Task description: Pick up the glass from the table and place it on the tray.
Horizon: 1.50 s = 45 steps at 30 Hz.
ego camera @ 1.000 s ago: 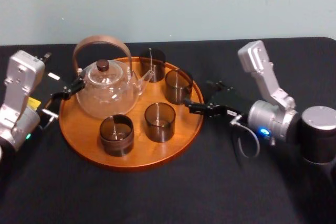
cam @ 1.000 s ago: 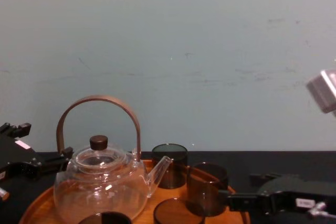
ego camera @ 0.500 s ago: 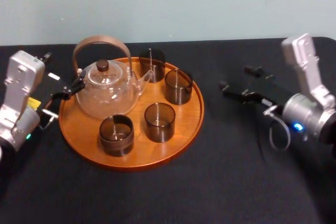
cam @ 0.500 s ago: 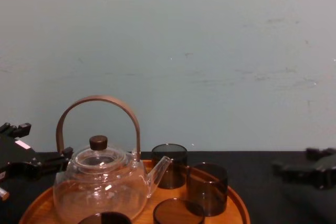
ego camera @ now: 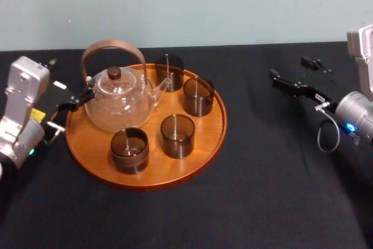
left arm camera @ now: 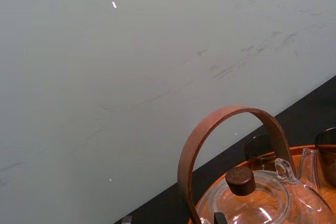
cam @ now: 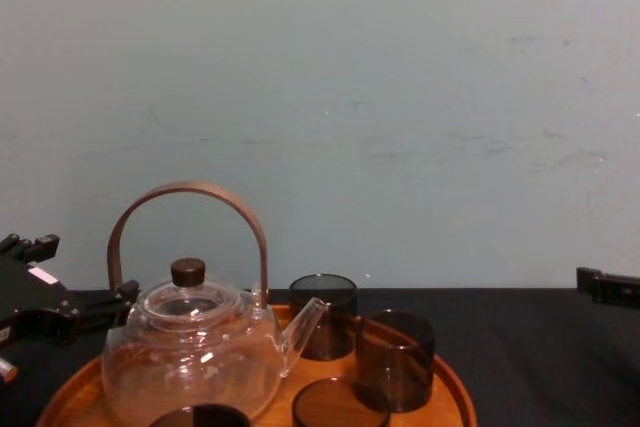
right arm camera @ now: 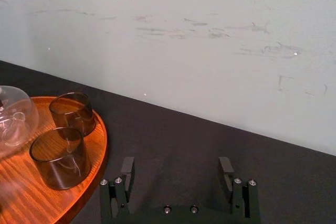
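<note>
The round wooden tray [ego camera: 208,144] lies on the black table [ego camera: 262,190]. Several smoky glasses stand upright on it, beside a clear glass teapot [ego camera: 119,104]. The glass nearest the right rim [ego camera: 198,96] [right arm camera: 59,157] [cam: 395,359] stands free, with nothing touching it. My right gripper [ego camera: 288,67] [right arm camera: 176,170] hovers open and empty over the table, well to the right of the tray. One of its fingers [cam: 605,285] shows at the chest view's right edge. My left gripper [ego camera: 70,79] [cam: 78,269] rests open at the tray's left rim, close to the teapot.
The teapot's tall brown hoop handle [ego camera: 112,48] [left arm camera: 231,124] rises above the tray's back left. A pale wall [cam: 320,97] runs behind the table. Bare black tabletop lies between the tray and my right gripper, and along the front.
My right gripper has drawn back to the right, away from the glass at the tray's right side. That glass stays on the tray. The left arm has not moved.
</note>
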Each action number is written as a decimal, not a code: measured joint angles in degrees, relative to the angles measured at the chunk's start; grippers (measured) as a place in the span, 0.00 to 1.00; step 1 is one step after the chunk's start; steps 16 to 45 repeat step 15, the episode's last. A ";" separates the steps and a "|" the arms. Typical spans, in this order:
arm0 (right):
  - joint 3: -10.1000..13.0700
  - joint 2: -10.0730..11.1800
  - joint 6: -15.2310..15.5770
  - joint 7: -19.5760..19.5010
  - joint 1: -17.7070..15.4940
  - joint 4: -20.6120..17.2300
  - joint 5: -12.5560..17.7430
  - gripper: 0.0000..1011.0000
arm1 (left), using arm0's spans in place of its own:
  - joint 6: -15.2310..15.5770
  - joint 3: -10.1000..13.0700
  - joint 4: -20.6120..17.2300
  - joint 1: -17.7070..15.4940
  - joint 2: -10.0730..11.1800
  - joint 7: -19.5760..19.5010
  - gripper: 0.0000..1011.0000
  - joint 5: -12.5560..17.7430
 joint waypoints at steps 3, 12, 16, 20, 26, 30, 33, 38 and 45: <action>-0.10 0.04 0.00 0.06 -0.06 -0.07 -0.01 0.99 | 0.00 0.00 0.00 0.00 0.00 0.00 1.00 0.00; -0.27 0.09 0.00 0.22 -0.13 -0.21 -0.02 0.99 | 0.00 0.00 0.00 0.00 0.00 0.00 1.00 0.00; -0.31 0.10 0.01 0.24 -0.15 -0.24 -0.02 0.99 | 0.00 0.00 0.00 0.00 0.00 0.00 1.00 0.00; -0.31 0.10 0.01 0.24 -0.15 -0.24 -0.02 0.99 | 0.00 0.00 0.00 0.00 0.00 0.00 1.00 0.00; -0.31 0.10 0.01 0.24 -0.15 -0.24 -0.02 0.99 | 0.00 0.00 0.00 0.00 0.00 0.00 1.00 0.00; -0.31 0.10 0.01 0.24 -0.15 -0.24 -0.02 0.99 | 0.00 0.00 0.00 0.00 0.00 0.00 1.00 0.00; -0.31 0.10 0.01 0.24 -0.15 -0.24 -0.02 0.99 | 0.00 0.00 0.00 0.00 0.00 0.00 1.00 0.00; -0.31 0.10 0.01 0.24 -0.15 -0.24 -0.02 0.99 | 0.00 0.00 0.00 0.00 0.00 0.00 1.00 0.00; -0.31 0.10 0.01 0.24 -0.15 -0.24 -0.02 0.99 | 0.00 0.00 0.00 0.00 0.00 0.00 1.00 0.00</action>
